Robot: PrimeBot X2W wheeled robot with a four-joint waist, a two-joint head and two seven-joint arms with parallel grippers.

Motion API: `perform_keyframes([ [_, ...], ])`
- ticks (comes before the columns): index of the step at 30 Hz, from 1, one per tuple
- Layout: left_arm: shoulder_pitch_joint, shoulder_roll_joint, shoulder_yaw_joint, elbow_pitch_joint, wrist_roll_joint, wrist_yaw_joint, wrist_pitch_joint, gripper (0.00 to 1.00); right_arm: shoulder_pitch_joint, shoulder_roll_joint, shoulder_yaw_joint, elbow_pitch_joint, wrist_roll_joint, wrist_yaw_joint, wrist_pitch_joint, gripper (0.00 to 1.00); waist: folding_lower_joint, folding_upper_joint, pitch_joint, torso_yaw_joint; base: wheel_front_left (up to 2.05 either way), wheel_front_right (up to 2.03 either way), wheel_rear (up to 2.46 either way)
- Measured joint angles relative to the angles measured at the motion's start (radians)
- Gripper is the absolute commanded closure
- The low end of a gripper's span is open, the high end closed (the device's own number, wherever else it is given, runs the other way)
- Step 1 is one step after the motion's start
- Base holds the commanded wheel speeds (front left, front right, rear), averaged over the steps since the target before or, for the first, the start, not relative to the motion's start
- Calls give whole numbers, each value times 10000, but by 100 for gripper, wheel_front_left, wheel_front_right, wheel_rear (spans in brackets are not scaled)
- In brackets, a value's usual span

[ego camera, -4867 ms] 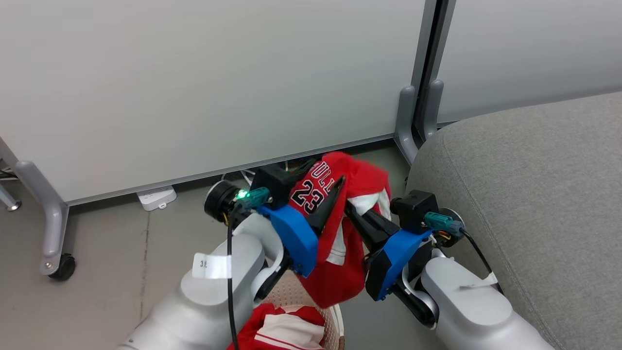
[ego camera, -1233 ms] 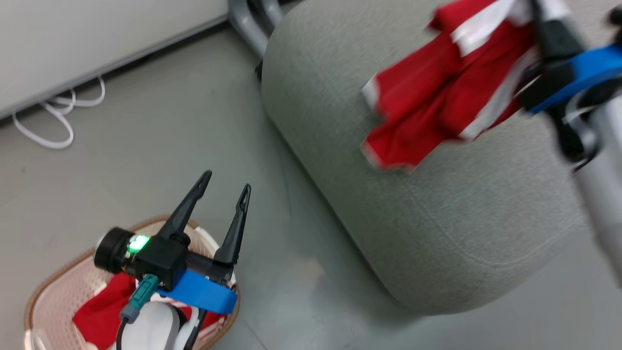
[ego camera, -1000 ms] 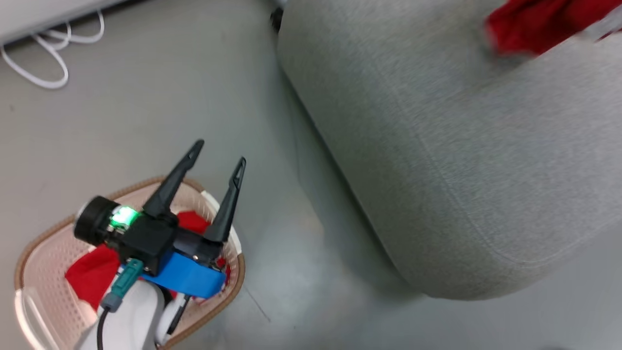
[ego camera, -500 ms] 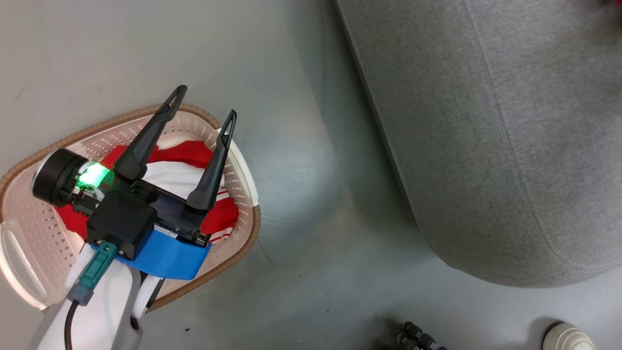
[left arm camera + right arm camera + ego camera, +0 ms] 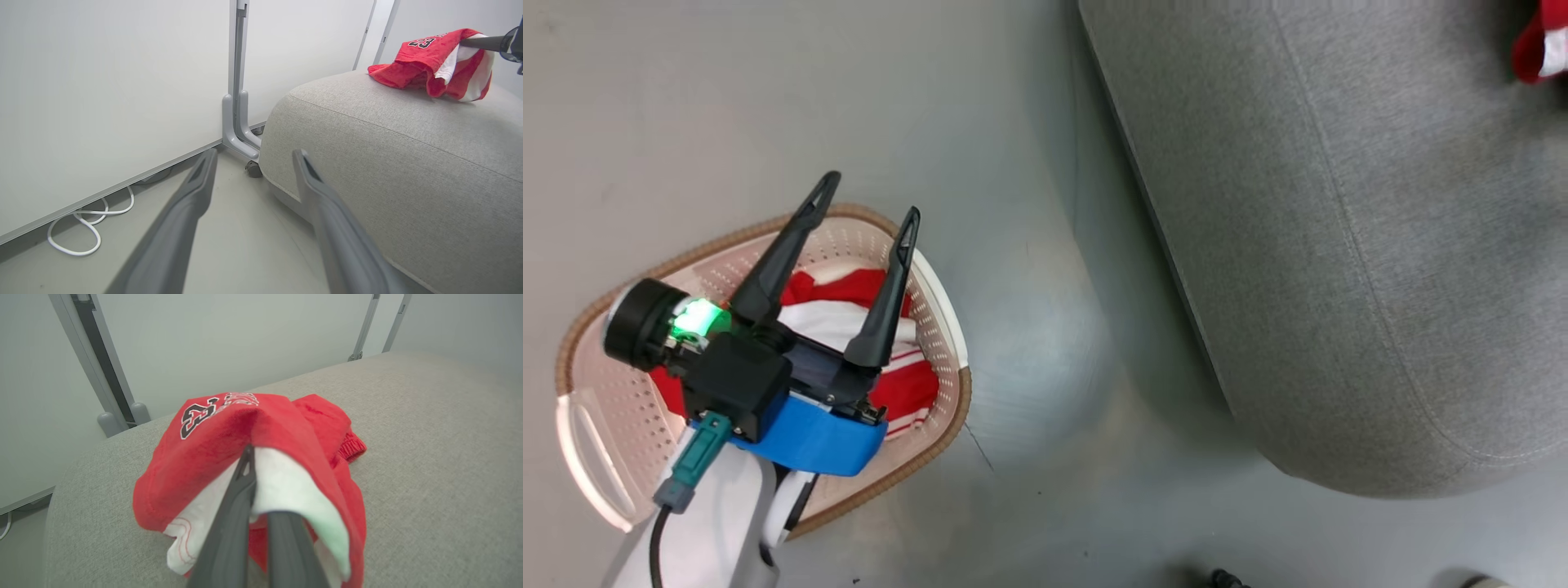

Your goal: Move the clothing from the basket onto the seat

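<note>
My left gripper (image 5: pixel 872 196) hangs open over the cream basket (image 5: pixel 849 245) on the floor, nothing between its fingers. A red and white striped garment (image 5: pixel 913 385) lies bunched inside the basket, partly hidden by the gripper's body. In the left wrist view the left gripper (image 5: pixel 254 154) points at the floor beside the grey seat (image 5: pixel 408 143). My right gripper (image 5: pixel 251 465) is shut on a fold of the red "23" garment (image 5: pixel 229 433), which rests on the seat (image 5: pixel 429 457). That garment (image 5: pixel 416 61) lies well back from the seat's near corner; a corner of it (image 5: pixel 1539 45) shows at the head view's top right.
White partition panels (image 5: pixel 102 81) stand behind, with a grey foot and castor (image 5: pixel 239 134) next to the seat's corner. A white cable (image 5: pixel 90 228) loops on the floor under the panel. Bare grey floor (image 5: pixel 1029 343) separates basket and seat (image 5: pixel 1339 245).
The head camera has swung down. The left gripper has let go of the "23" garment and stayed open over the basket; the right gripper has carried the garment onto the seat.
</note>
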State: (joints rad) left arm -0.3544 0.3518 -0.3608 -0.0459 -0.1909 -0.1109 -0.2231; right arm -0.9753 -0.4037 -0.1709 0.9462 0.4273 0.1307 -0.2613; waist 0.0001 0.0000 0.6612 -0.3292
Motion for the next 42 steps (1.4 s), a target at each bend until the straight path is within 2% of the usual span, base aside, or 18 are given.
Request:
perform_keyframes([
  [1, 14, -77, -21, 132, -50, 2, -50, 0, 68, 0, 19, -13, -69, 0, 0, 27, 0, 0, -127, 14, 0, 0, 0],
  [2, 37, -155, -38, 257, -98, 2, -100, 0, 152, -19, 84, -50, -173, 0, 0, 0, 0, 0, -271, 30, 0, 0, 0],
  [11, 634, -1066, -109, 1664, -585, 2, -384, 0, 1236, -146, 1051, 190, -671, 0, 128, 0, -2, 0, -2088, 263, 0, 0, 0],
  [20, 2267, -1944, 744, 1860, -748, -4, -387, 0, 2824, -73, 2155, -299, -832, 0, 226, 0, -4, 0, -4335, 489, 0, 0, 0],
  [30, 3646, -2452, 2061, 2057, -763, -56, -393, 0, 4975, 474, 2606, -2510, -1097, 0, 125, 0, -6, 1, -6192, 1047, 0, 0, 0],
  [42, 4130, -2715, 3118, 2458, -702, -130, -399, 0, 7428, 1843, 2339, -5659, -2079, 0, 813, 0, -4, 1, -6803, 2164, 0, 0, 0],
])
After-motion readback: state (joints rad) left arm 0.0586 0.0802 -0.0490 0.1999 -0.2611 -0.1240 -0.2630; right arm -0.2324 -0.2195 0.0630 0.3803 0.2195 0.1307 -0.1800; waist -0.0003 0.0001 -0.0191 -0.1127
